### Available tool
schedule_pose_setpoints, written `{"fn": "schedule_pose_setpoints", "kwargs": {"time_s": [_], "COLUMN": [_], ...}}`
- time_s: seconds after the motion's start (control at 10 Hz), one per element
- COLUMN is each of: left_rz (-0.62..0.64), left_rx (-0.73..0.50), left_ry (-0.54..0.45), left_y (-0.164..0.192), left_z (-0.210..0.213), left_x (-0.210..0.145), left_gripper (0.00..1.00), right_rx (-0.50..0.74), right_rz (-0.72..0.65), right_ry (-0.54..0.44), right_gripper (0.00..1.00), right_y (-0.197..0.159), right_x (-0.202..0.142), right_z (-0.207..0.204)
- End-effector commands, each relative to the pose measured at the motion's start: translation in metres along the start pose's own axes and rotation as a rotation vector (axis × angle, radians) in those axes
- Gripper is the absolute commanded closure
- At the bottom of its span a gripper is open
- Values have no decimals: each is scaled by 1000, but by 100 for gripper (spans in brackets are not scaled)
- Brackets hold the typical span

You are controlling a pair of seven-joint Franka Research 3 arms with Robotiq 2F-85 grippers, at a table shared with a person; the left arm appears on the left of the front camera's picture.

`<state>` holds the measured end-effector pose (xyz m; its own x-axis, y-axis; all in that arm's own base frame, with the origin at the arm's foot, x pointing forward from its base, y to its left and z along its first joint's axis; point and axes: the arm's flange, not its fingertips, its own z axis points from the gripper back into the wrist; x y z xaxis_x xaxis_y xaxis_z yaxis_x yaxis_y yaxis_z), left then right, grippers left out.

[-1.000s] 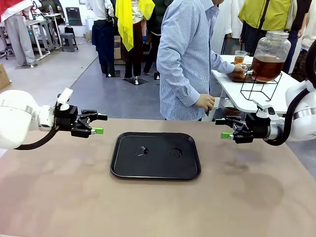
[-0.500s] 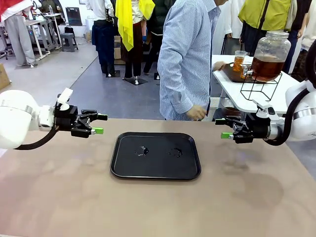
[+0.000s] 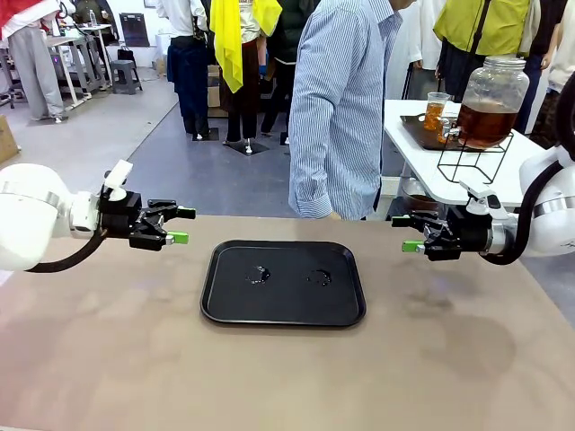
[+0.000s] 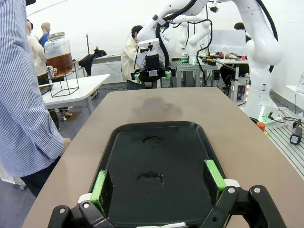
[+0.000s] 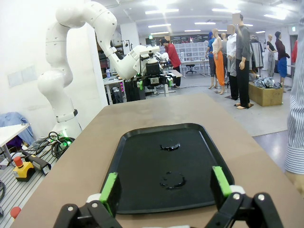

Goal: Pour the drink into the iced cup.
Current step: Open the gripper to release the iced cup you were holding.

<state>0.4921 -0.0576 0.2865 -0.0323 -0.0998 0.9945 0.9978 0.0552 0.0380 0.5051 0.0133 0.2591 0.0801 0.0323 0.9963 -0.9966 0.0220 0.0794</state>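
Person (image 3: 340, 108) turning toward table (image 3: 108, 350), arm withdrawing from side bench. Left end effector (image 3: 181, 225) and right end effector (image 3: 405, 233) hovering wide, empty, flanking tray (image 3: 216, 310). Drink (image 3: 435, 114) standing beyond right end effector, nearer right arm.

A glossy black tray (image 3: 282, 283), marked by two wet ring-shaped smears, sits on the matte tan-brown table (image 3: 108, 359) between two white robot arms. Ahead of the left gripper (image 3: 183, 225) and the right gripper (image 3: 406, 233), both black with bright green pads, the tray reflects pale light. Beyond the right gripper, amber-brown drink (image 3: 486, 123) fills a clear jar on a black wire stand, atop a white table. A person's shirt (image 3: 337, 108) carries fine blue-and-white stripes, apparently vertical.
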Motion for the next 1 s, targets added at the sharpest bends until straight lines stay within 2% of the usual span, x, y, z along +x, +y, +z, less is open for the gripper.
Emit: {"fn": "schedule_pose_setpoints", "kwargs": {"time_s": [0.0,0.9], "left_rz": [1,1], "left_rx": [12,12], "left_ry": [-8,-8], "left_y": [0,0], "left_z": [-2,-2], "left_x": [2,2], "left_gripper": [0,0], "right_rx": [2,2], "right_rz": [2,2], "right_ry": [1,1], "right_gripper": [0,0], "right_y": [-2,-2], "right_x": [3,3], "right_z": [-1,-1]}}
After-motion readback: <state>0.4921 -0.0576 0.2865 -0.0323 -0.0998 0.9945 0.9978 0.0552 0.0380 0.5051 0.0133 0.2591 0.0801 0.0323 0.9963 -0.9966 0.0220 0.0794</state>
